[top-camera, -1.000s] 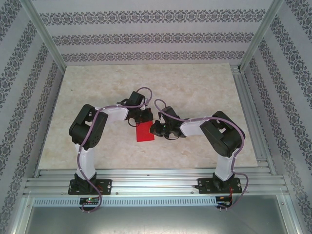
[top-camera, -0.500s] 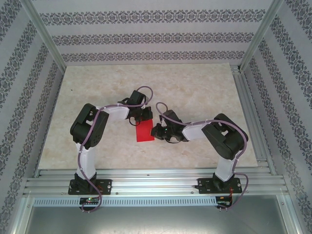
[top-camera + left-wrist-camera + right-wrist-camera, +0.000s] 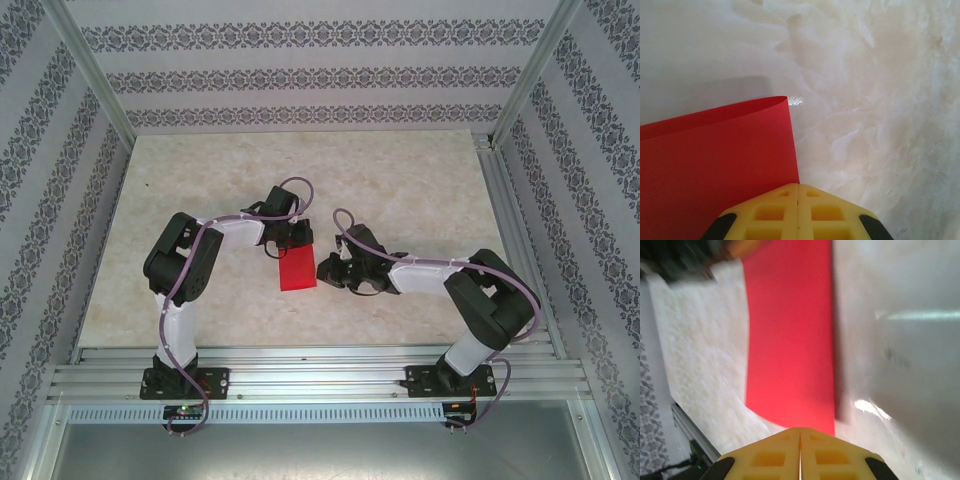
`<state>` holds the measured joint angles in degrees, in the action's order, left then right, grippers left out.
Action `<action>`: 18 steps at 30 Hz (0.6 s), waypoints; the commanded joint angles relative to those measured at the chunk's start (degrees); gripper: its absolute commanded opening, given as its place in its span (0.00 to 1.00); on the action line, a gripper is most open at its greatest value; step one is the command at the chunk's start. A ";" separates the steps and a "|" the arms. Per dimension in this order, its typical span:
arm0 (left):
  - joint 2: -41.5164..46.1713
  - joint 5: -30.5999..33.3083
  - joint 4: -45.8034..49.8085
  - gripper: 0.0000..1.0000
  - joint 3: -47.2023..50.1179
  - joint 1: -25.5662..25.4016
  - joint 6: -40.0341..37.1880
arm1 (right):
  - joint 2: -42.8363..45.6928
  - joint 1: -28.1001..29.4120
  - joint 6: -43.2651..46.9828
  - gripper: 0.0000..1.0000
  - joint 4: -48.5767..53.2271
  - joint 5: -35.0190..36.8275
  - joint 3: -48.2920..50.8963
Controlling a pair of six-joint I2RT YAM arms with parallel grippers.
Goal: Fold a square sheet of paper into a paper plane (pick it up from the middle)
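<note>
Right end effector (image 3: 323,270) has drawn back, fingers together, just beside the folded square sheet of paper (image 3: 297,270) on the worktop (image 3: 420,190). Left end effector (image 3: 294,243), also closed, seems to pin its far edge; hold firm while creasing.

Robot laboratory test cell. Two arms, the left arm (image 3: 185,290) and the right arm (image 3: 470,310), are bolted by their bases to slotted aluminium rails (image 3: 320,372) along the near edge of a marble-patterned tabletop (image 3: 400,180). Bare aluminium posts (image 3: 90,70) rise at the far corners and frame an enclosure whose three sides are panels of striped ornamental wallpaper (image 3: 300,75). Exposed cables (image 3: 170,300) run along the arms to small circuit boards (image 3: 182,410) at the front, above a plain metal sheet (image 3: 300,450).
</note>
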<state>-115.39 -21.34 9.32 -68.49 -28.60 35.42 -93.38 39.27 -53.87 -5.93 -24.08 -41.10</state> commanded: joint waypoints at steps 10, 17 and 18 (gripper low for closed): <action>-0.81 0.10 2.09 0.08 0.82 -0.17 -0.95 | -11.33 -0.47 2.81 0.08 1.26 0.86 -9.61; 1.40 -2.27 2.62 0.10 -1.42 -0.14 -1.28 | -14.03 -0.25 2.01 0.07 2.39 0.59 -7.98; 1.93 -3.07 2.34 0.11 -1.47 -0.15 -1.10 | -14.34 -0.23 1.95 0.07 2.62 0.72 -7.94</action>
<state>-115.28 -22.26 9.56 -68.79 -28.53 35.22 -106.30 38.52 -52.23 -4.49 -23.88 -49.80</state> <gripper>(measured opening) 0.107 0.071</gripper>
